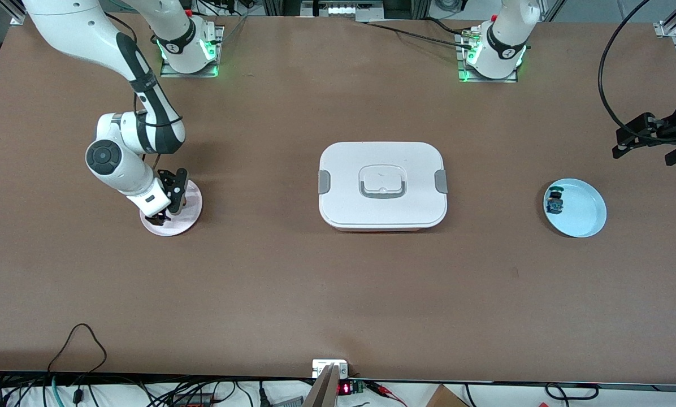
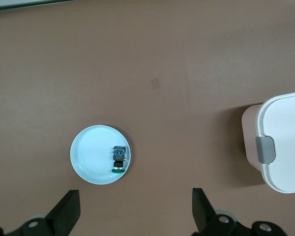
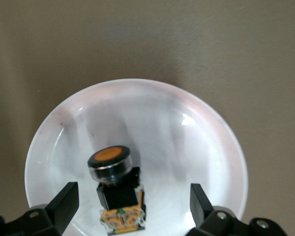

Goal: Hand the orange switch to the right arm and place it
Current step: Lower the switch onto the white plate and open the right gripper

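Orange switch lies in pink plate

At the front view's left, the right gripper [image 1: 165, 204] hangs spread over the pink plate [image 1: 191, 217]; the orange switch [image 3: 115, 189] lies between its fingers, untouched. At far right, the left gripper [image 2: 135, 214] waits, spread wide.

Orange switch [image 3: 117, 189] lying on pink plate [image 3: 206, 147], cap sideways.

Matt brown table [image 1: 338, 294]; glossy pink plate [image 3: 187, 128]; smooth white plastic box [image 1: 382, 183] (grey clips); glossy blue plate [image 1: 584, 217].
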Motion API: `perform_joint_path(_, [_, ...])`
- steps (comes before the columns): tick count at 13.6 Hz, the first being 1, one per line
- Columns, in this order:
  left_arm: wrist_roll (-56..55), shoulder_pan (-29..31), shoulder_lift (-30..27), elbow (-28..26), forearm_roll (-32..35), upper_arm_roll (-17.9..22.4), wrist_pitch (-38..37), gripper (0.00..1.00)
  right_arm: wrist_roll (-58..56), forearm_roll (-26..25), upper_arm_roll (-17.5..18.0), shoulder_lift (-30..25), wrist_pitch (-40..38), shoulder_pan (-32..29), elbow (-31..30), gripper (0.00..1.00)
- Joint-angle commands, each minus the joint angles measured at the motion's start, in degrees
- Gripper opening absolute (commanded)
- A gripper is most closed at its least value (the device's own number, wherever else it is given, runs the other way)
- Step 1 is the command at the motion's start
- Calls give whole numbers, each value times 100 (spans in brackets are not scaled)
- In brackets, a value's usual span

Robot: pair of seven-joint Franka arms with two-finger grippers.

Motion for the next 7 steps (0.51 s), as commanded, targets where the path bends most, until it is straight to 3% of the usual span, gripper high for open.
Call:
perform_joint_path(1, [-78,0,137,235,180,-69,-130,100,29,13,-10,-437,-432,-24,83,100])
perform_joint_path(4, [-78,-27,138,235,180,-78,-130,100,38,109,-27,-718,-1468,-32,732,100])
perform_joint_path(7, [-87,-27,137,235,171,-87,-139,100,187,592,-106,-886,-2172,-24,1356,100])
